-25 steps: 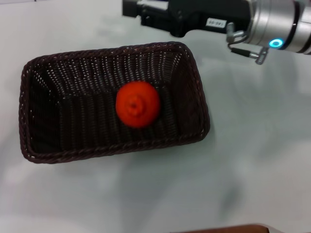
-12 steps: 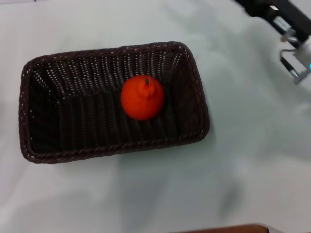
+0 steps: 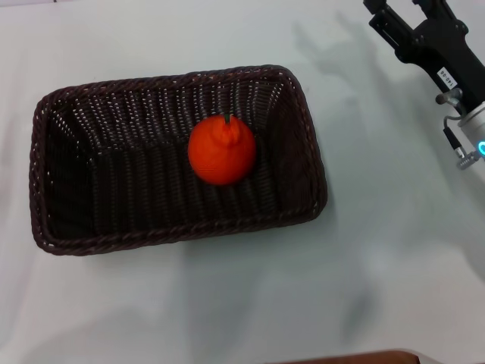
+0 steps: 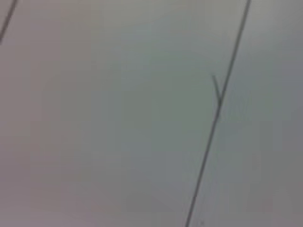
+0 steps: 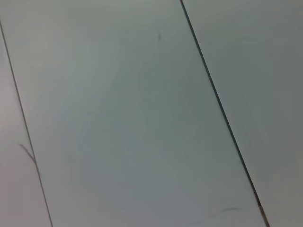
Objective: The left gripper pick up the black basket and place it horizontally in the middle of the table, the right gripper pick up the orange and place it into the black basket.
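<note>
Orange [image 3: 221, 150] sits inside the black basket [image 3: 61, 129], right of its middle, on the white table [image 3: 379, 227] in the head view; the right gripper [image 3: 395, 9] hangs empty at the far right, fingers apart. Both wrist views show only pale surface with thin dark lines.

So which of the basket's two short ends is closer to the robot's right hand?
The short end at the robot's right, beside the orange. The right hand is beyond that corner; the other end is far across.
</note>
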You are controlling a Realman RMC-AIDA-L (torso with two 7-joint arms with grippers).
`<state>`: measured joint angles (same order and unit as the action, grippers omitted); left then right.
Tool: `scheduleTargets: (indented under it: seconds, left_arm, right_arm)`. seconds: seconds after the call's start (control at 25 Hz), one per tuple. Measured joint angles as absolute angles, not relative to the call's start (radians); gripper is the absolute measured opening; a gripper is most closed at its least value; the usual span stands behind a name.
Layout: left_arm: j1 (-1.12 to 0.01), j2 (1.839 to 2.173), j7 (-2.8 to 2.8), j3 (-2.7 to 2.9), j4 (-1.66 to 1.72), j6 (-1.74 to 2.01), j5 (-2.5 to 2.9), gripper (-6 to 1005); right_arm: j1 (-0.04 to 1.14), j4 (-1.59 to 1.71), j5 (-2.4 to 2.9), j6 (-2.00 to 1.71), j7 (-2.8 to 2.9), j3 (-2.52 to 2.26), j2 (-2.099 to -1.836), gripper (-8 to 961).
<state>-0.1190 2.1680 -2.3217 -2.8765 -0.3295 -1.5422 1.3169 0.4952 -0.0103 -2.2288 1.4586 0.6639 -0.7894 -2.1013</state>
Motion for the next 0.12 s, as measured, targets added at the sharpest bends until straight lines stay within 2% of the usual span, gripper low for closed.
scheduleTargets:
  seconds: [0.12]
  left_arm:
    - [-0.123,2.167,-2.323,-2.877,-0.318,-1.538,1.291,675]
  right_arm:
    - [0.495,-0.013,-2.229,1.463,0.665,-0.787,-2.101,930]
